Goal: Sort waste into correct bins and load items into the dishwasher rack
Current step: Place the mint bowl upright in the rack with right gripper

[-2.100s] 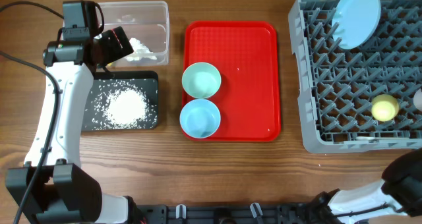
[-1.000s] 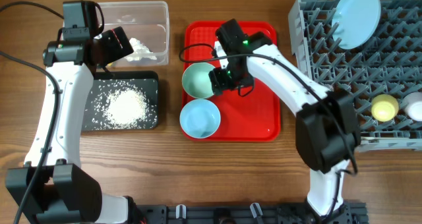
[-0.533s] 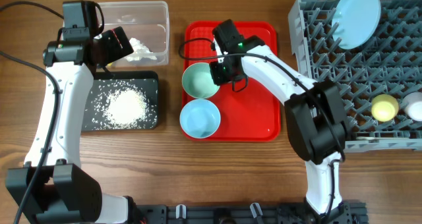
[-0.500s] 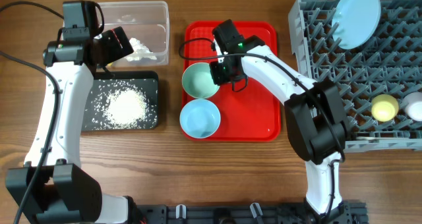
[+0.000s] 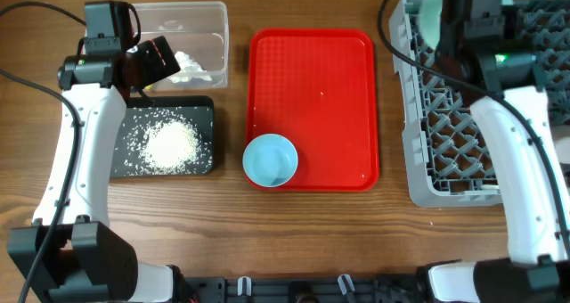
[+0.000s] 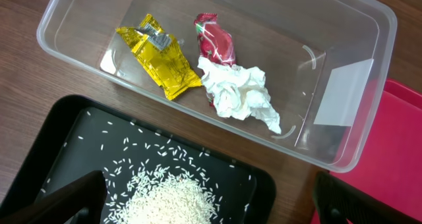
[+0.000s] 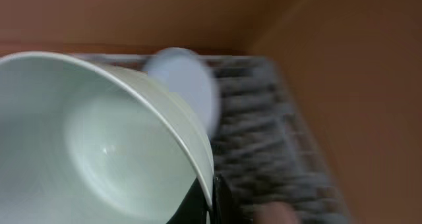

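Observation:
My right gripper (image 7: 212,201) is shut on the rim of a mint bowl (image 7: 99,145), which hangs tilted above the far left corner of the grey dishwasher rack (image 5: 445,160). In the overhead view the bowl (image 5: 430,13) peeks out beside the right arm. A light blue plate (image 7: 188,85) shows blurred behind it. A pale blue bowl (image 5: 270,159) sits on the red tray (image 5: 329,89). My left gripper (image 6: 211,211) hovers open over the black tray (image 6: 59,145) of rice (image 6: 171,197), beside the clear tub (image 6: 356,33). The tub holds a yellow wrapper (image 6: 158,56), a red wrapper (image 6: 214,39) and a tissue (image 6: 241,95).
The right arm (image 5: 521,160) stretches over the rack's middle and covers much of it. The clear tub (image 5: 183,40) and the black tray (image 5: 165,143) lie side by side at the left of the wooden table. The left arm (image 5: 80,151) runs along the left edge.
The right gripper shut on the mint bowl's rim, lifted it off the red tray and carried it right, over the rack. The left arm has not moved.

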`<action>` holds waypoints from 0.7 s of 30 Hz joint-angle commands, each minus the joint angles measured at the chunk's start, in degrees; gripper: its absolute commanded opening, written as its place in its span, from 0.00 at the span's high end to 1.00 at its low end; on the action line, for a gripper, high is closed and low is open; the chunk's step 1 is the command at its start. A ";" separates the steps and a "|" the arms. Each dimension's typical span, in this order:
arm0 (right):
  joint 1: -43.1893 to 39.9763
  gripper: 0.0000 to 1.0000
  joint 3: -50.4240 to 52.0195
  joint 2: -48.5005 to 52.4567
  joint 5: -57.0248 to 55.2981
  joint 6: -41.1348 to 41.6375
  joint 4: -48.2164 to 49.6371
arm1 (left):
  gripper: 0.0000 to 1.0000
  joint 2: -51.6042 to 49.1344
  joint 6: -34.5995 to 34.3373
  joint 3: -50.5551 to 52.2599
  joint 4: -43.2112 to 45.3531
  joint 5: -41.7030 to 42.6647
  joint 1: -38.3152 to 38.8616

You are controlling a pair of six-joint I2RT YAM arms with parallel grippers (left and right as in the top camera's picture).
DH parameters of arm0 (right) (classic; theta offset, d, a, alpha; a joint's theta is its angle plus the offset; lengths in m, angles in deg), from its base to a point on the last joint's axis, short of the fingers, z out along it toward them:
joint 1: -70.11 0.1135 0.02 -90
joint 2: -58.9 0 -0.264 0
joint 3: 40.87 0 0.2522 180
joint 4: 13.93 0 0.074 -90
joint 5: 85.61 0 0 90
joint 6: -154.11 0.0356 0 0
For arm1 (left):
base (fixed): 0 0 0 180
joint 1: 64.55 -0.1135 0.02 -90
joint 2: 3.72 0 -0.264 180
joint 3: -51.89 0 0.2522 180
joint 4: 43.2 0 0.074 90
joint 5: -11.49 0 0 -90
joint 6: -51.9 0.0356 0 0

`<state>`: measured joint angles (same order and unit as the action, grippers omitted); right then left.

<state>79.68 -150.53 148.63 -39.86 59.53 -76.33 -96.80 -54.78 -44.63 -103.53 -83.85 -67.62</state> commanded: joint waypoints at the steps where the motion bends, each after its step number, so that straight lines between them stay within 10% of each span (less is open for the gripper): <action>1: -0.22 0.96 0.33 5.25 -9.75 -10.80 3.15 | 0.00 1.25 -0.50 -0.07 0.07 -0.68 -0.31; 10: -0.33 0.96 0.33 17.97 -17.33 -58.12 42.05 | 0.00 1.25 -0.50 -0.07 0.07 -0.68 -0.31; 21: -1.95 0.96 2.67 25.38 -17.33 -56.92 40.04 | 0.00 1.25 -0.50 -0.07 0.07 -0.68 -0.31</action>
<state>79.00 -148.17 172.39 -56.73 1.39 -36.22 -96.73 -54.78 -44.63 -103.57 -83.85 -67.62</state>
